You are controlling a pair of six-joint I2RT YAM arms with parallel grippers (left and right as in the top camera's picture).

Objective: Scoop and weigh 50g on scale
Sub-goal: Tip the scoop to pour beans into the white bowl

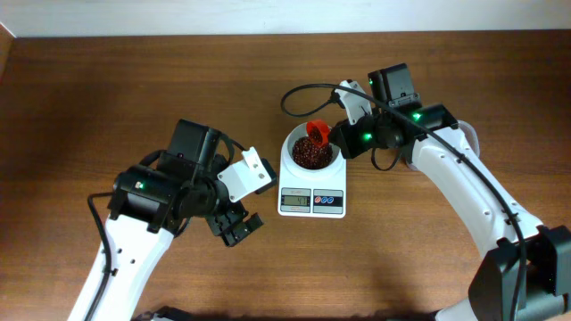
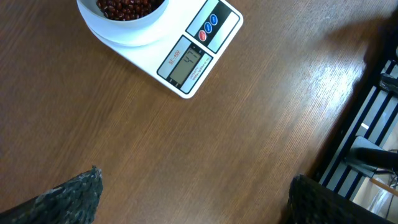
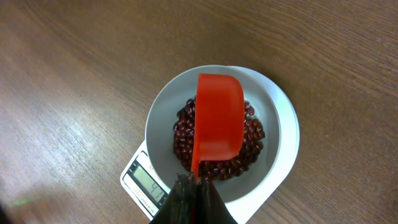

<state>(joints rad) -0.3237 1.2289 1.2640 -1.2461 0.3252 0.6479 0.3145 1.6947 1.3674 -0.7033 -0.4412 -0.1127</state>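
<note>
The white scale [image 1: 311,201] stands mid-table with a round white bowl [image 1: 291,143] of red beans [image 1: 310,153] on top; its grey display [image 2: 186,62] and blue and red buttons [image 2: 209,23] show in the left wrist view. My right gripper [image 3: 196,182] is shut on the handle of an orange scoop [image 3: 217,121], held tipped over the bowl [image 3: 160,118], with beans showing in it. My left gripper [image 1: 239,228] hovers open over bare table left of the scale, its dark fingertips [image 2: 74,193] far apart with nothing between them.
A black cable [image 1: 299,92] loops behind the scale. The table's edge and a dark slatted frame [image 2: 373,118] below it show at the right of the left wrist view. The bean tub is partly in view behind my right arm.
</note>
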